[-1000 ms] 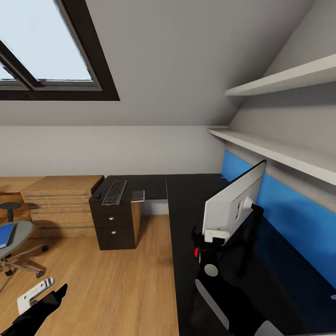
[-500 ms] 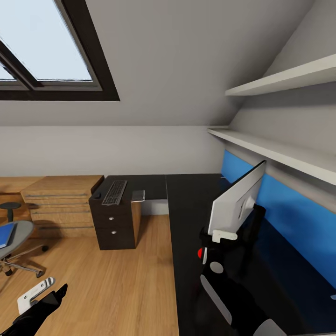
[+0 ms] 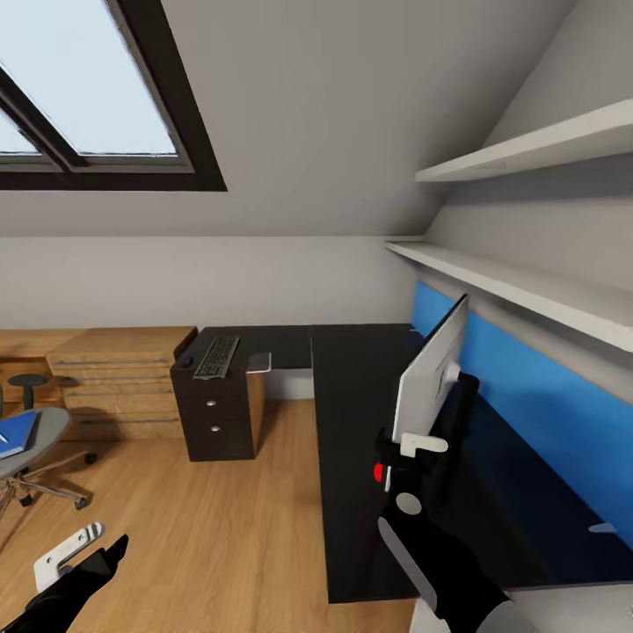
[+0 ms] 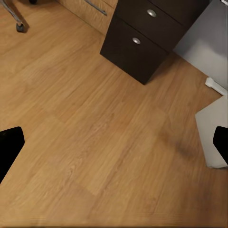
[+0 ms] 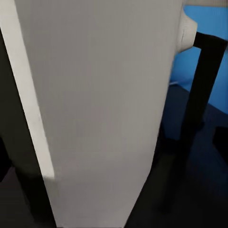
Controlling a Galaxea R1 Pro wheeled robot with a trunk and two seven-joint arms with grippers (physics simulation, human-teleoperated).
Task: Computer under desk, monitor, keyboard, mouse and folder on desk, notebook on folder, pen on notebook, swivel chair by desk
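Note:
The white-backed monitor (image 3: 431,374) stands on the black desk (image 3: 352,413), nearly edge-on to the blue wall panel (image 3: 545,413). My right gripper (image 3: 413,447) is open around its lower edge; up close the monitor's back (image 5: 95,109) and its black stand (image 5: 199,95) show. The keyboard (image 3: 216,357) lies on the desk's far wing, with a small dark mouse (image 3: 184,361) beside it and a flat grey item (image 3: 258,362) on its other side. At the left, the blue folder (image 3: 18,432) rests on the swivel chair (image 3: 40,457). My left gripper (image 3: 88,547) hangs open over the wooden floor (image 4: 95,133).
A dark drawer cabinet (image 3: 215,422) stands under the desk's far wing, also close to the left wrist camera (image 4: 142,38). A low wooden dresser (image 3: 119,378) is behind the chair. Two white shelves (image 3: 527,290) run above the desk. A grey slab (image 4: 213,128) lies on the floor.
The monitor has turned in my right gripper, its back now more edge-on and closer to the blue wall. The head camera has shifted a little. The left arm has stayed still.

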